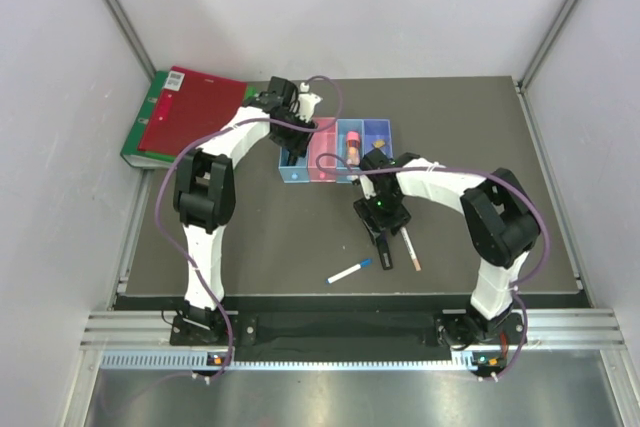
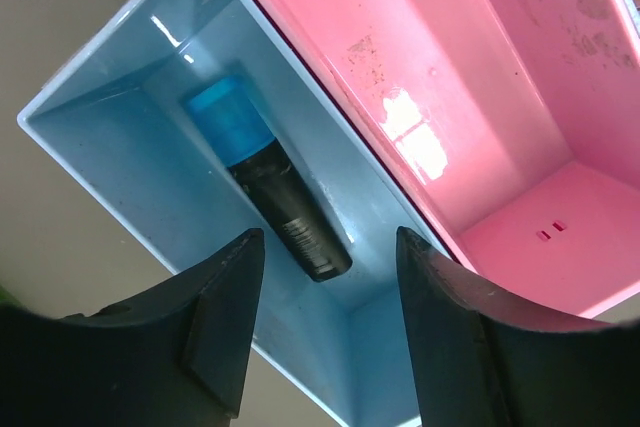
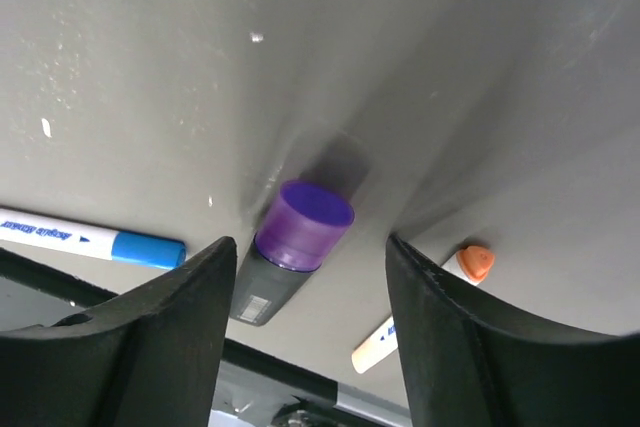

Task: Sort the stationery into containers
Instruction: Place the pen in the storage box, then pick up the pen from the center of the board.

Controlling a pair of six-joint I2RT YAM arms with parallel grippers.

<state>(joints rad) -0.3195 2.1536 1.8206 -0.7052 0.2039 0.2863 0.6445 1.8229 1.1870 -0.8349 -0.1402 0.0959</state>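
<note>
- White walls close in a dark grey desk; a red binder lies on a green binder at its far left corner.
- A row of four joined translucent plastic bins sits mid-desk, beside the binders: light blue, pink, light blue, purple-blue from left to right.
- The left pincer hangs over the light blue end bin with its fingers spread wide and nothing between them.
- A blue-capped black highlighter lies flat on the floor of that end bin, along the wall shared with the pink bin.
- A pink-capped brown bottle sits in the third compartment, and a small tan block in the fourth.
- The right pincer is low over the near desk, spread wide.
- A purple-capped black highlighter lies on the desk between its fingers, gripped by neither.
- A white pen with a blue cap lies just to one side of that pincer, and a thin pale pen with an orange tip just to the other, both on the desk.
</note>
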